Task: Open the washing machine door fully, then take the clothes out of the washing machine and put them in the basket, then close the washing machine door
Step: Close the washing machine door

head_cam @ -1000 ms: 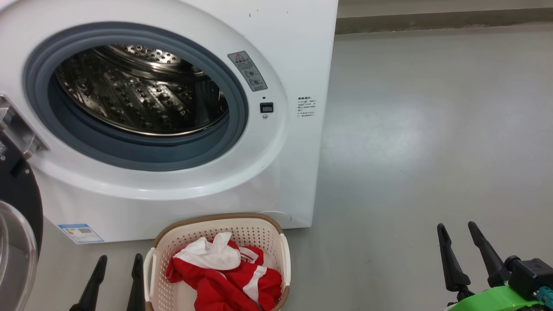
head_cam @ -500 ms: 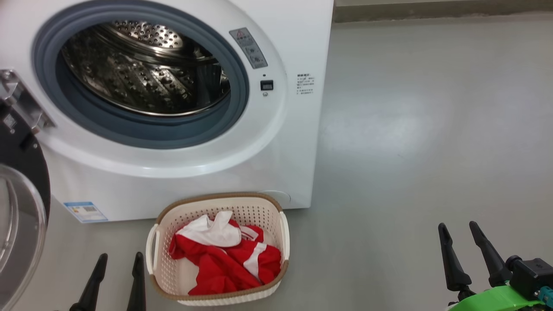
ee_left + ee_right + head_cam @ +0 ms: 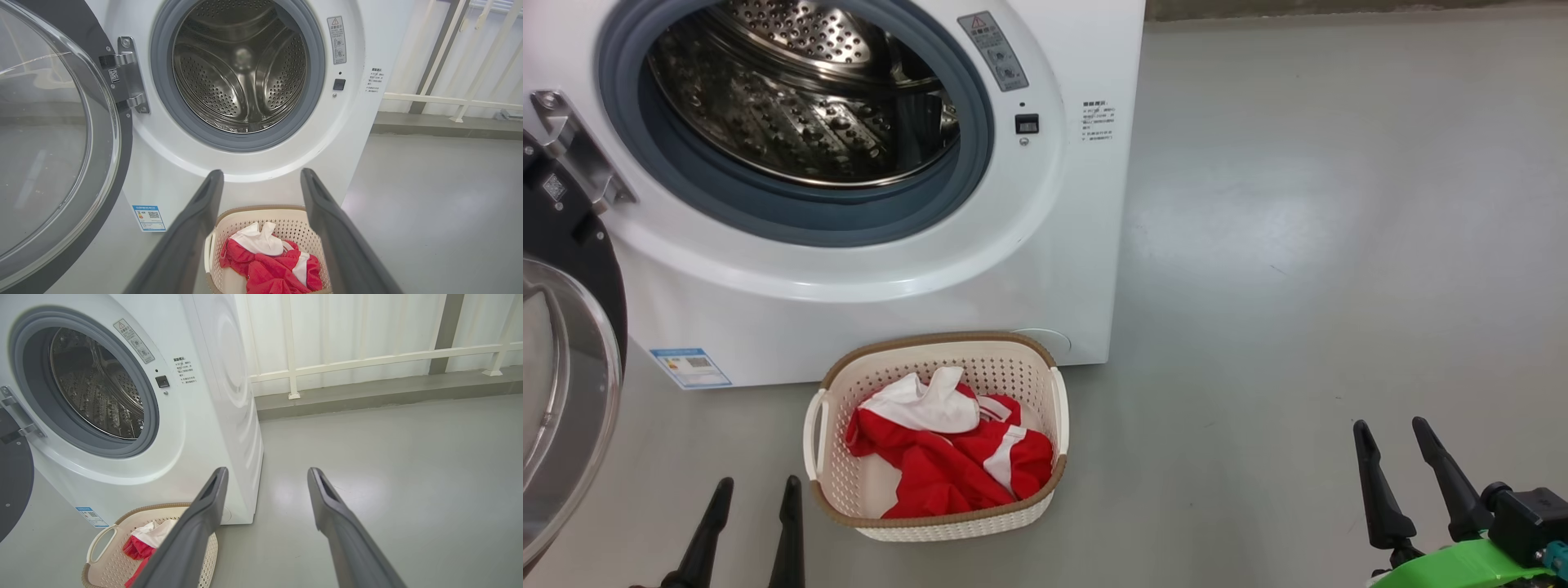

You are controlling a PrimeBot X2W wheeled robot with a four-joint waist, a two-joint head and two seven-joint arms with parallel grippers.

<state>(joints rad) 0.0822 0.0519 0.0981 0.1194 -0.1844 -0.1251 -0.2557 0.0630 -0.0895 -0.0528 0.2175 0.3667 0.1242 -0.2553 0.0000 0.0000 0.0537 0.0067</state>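
The white washing machine stands with its door swung wide to the left, and its steel drum looks bare. On the floor in front sits the cream basket with the red and white clothes lying inside. My left gripper is open just left of the basket, holding nothing. My right gripper is open far to the right, over bare floor. In the left wrist view the door, drum, basket and clothes show past my open gripper.
Grey floor stretches right of the machine. A low kerb and white railing run along the back wall. The open door takes up the space at the left.
The whole head view has slid: the machine and basket now sit higher in the frame, so the camera has moved. Both grippers stay open, in the same places.
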